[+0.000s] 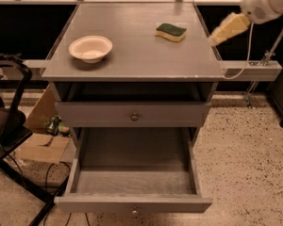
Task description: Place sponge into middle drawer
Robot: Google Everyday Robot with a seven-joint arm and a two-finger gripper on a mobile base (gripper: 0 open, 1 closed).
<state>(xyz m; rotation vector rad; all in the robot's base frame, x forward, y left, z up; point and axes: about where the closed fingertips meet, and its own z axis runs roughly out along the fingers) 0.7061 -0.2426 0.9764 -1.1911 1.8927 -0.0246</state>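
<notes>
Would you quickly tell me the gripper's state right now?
Gripper: at the right edge of the cabinet, apart from the sponge; open.
</notes>
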